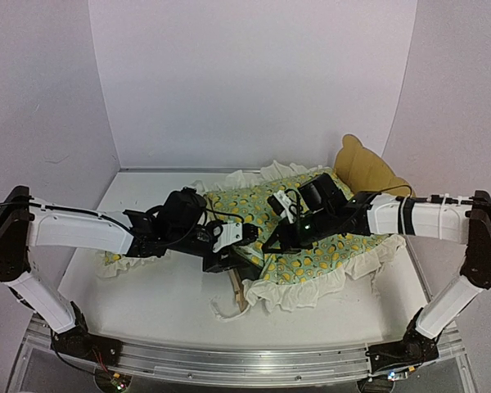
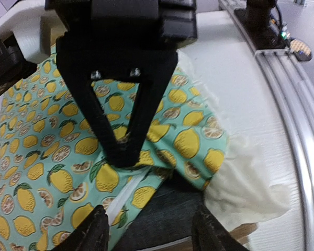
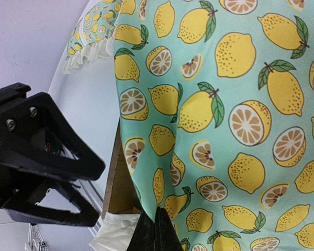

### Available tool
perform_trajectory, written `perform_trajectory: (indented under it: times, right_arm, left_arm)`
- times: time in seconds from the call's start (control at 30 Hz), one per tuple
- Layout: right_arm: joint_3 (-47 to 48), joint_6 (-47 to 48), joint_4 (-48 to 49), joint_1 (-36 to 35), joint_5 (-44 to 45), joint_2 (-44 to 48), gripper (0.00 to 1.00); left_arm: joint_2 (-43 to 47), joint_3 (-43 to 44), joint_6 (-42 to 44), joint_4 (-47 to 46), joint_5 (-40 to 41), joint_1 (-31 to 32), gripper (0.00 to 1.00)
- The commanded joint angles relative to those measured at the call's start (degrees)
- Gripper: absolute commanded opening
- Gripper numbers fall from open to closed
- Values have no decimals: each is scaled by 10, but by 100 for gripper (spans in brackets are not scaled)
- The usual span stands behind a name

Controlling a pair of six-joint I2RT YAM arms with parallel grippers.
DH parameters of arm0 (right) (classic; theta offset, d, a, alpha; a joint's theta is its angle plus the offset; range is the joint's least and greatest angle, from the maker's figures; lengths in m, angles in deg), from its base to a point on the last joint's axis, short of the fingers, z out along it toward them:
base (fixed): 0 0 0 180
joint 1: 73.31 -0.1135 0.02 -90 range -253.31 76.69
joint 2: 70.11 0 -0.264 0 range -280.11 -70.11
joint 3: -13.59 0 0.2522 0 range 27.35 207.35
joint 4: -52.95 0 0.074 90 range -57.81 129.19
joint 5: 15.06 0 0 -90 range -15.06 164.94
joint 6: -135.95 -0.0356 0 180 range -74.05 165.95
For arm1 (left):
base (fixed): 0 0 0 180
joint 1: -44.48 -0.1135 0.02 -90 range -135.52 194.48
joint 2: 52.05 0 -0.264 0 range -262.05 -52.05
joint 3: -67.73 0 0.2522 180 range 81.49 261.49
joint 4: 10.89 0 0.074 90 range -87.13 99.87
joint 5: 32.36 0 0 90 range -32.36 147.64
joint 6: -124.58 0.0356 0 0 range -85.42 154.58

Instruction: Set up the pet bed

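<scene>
Right tool (image 3: 155,231) is clamped on the soft lemon-print ruffled quilt (image 3: 225,104) covering the plywood bear-eared pet bed (image 1: 362,166) at centre right of the top view, while left tool (image 2: 154,230) is open right beside it; the bed is probably light and stiff, best gripped by a rail.

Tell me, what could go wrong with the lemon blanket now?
The right gripper pinches the lemon quilt; a hard pull could drag it off the pet bed. The left gripper is open right beside that pinch, so the two could bump.
</scene>
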Motion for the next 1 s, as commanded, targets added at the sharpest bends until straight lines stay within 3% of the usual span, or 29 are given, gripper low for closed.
perform_trajectory:
  times: [0.0,0.07,0.1,0.3,0.43,0.57,0.67,0.8,0.9,0.97]
  right_arm:
    - [-5,-7,-1,4,12,35,0]
    - [-6,-7,-1,4,3,37,0]
    - [-5,-4,-1,4,-3,38,0]
    - [0,3,-2,4,-12,48,0]
    - [-1,5,-3,4,-13,49,0]
    - [-2,6,-5,4,-7,52,0]
    - [-2,9,-8,4,-3,54,0]
    - [0,7,-13,4,-11,49,0]
    - [-2,6,-15,3,-21,43,0]
    - [-5,7,-15,3,-24,41,0]
  left_arm:
    - [22,26,-102,38,-118,17,61]
    - [30,13,-117,39,-114,42,75]
    - [31,5,-122,39,-108,53,77]
    - [13,-4,-130,52,-8,104,73]
    - [-4,10,-130,84,100,143,59]
    - [3,16,-150,95,216,193,27]
    - [5,16,-167,99,259,233,2]
    - [3,7,-217,89,206,247,0]
    - [-9,-6,-250,48,120,249,0]
    - [-14,-17,-268,12,104,249,0]
